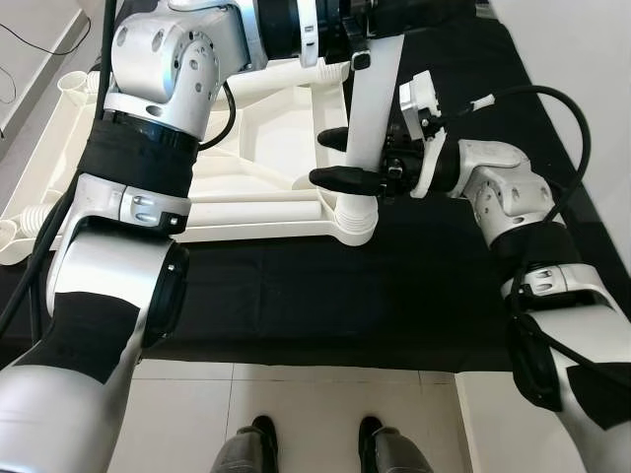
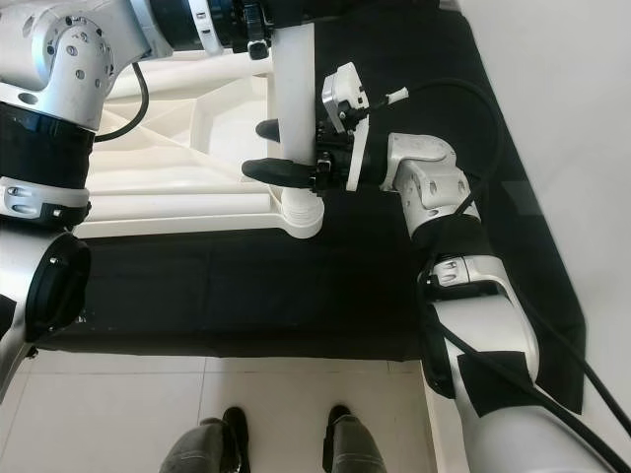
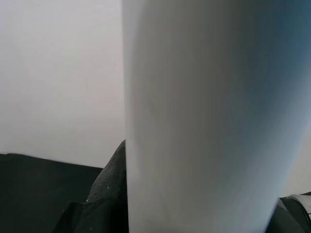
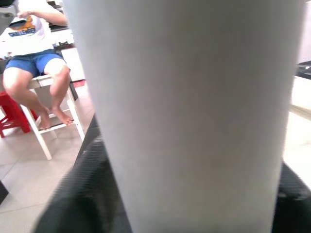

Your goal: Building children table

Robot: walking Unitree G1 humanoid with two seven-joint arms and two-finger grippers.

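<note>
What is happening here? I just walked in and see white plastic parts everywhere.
The robot is assembling a child's table. Both grippers hold a white table leg upright over a corner socket of the upside-down tabletop on a black cloth. The right gripper grips it low, the left gripper higher.

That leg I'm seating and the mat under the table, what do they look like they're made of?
The table leg looks like white moulded plastic, smooth and matte, matching the ribbed tabletop. The mat looks like thin black fabric: faint creases show. Both pincers, left and right, grip the leg.
</note>
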